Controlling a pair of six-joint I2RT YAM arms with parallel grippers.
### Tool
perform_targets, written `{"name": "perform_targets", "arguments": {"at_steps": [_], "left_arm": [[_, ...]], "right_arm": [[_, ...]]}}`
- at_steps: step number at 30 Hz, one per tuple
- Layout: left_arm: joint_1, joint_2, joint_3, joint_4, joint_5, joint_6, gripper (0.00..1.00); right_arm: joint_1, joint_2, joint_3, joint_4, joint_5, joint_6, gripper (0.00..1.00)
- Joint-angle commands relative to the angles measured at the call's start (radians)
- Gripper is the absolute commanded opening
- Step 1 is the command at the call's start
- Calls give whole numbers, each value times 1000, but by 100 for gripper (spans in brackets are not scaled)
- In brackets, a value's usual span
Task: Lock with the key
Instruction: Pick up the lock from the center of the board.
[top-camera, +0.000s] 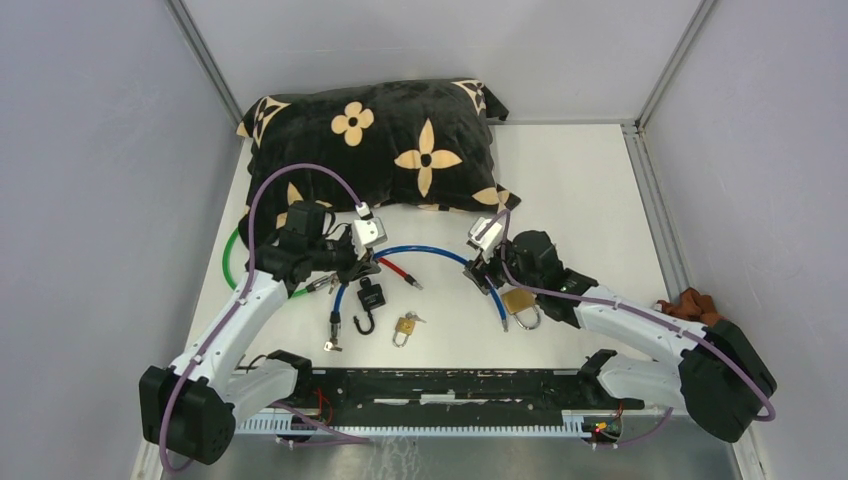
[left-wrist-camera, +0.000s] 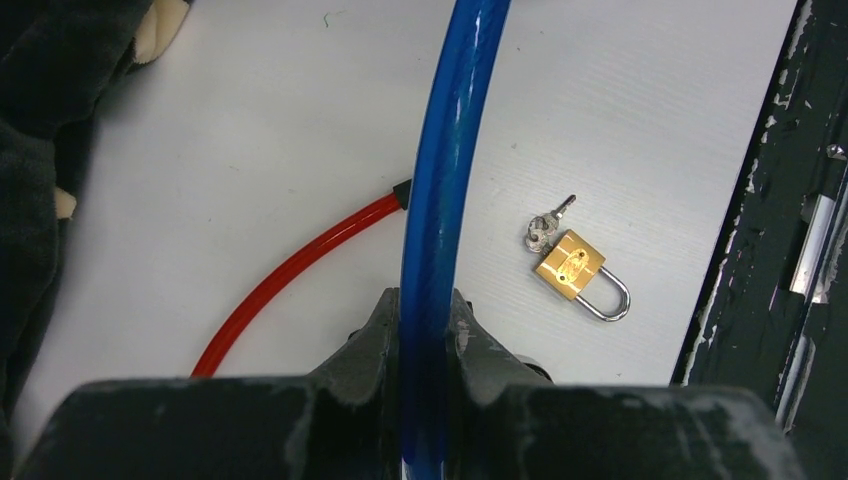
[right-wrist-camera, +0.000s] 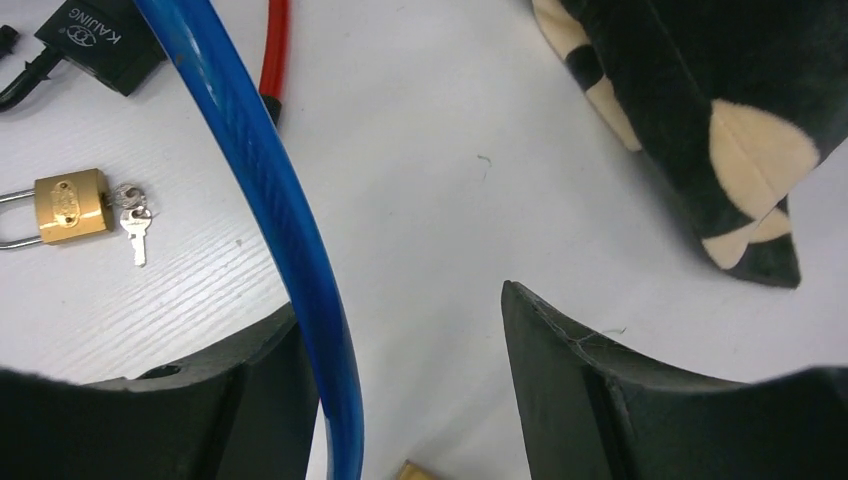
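Note:
A small brass padlock (top-camera: 404, 327) lies on the white table with a key (top-camera: 416, 318) in its base; it also shows in the left wrist view (left-wrist-camera: 570, 265) and the right wrist view (right-wrist-camera: 70, 205), key (right-wrist-camera: 136, 228) beside it. A blue cable (top-camera: 430, 250) arches between both arms. My left gripper (left-wrist-camera: 422, 300) is shut on the blue cable (left-wrist-camera: 450, 130). My right gripper (right-wrist-camera: 400, 300) is open, the blue cable (right-wrist-camera: 250, 170) running against its left finger (right-wrist-camera: 250, 390). A larger brass padlock (top-camera: 520, 303) sits under the right gripper (top-camera: 487, 272).
A black padlock (top-camera: 371, 294) with a curved shackle lies by the left gripper (top-camera: 362, 268), a red cable (top-camera: 396, 270) beside it. A green cable (top-camera: 232, 262) loops at the left. A black flowered pillow (top-camera: 380, 140) fills the back. A brown object (top-camera: 690, 300) sits at the right edge.

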Motion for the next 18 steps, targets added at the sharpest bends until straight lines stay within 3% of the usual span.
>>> {"name": "perform_targets", "arguments": {"at_steps": [1, 8, 13, 14, 16, 17, 18], "left_arm": [[1, -31, 37, 3, -4, 25, 2], [1, -40, 32, 4, -4, 19, 2], [1, -41, 29, 9, -26, 14, 2], [1, -40, 28, 9, -30, 11, 2], [1, -39, 29, 14, -25, -2, 2], [1, -39, 30, 18, -18, -15, 2], [2, -40, 29, 25, -11, -31, 2]], "right_arm": [[-7, -54, -6, -134, 48, 136, 68], [-7, -62, -57, -234, 101, 189, 65], [-6, -70, -80, -263, 122, 234, 54], [-6, -75, -78, -270, 122, 237, 44], [-6, -84, -74, -275, 122, 243, 9], [-6, -92, -65, -275, 119, 242, 0], [-7, -99, -49, -271, 105, 241, 0]]}}
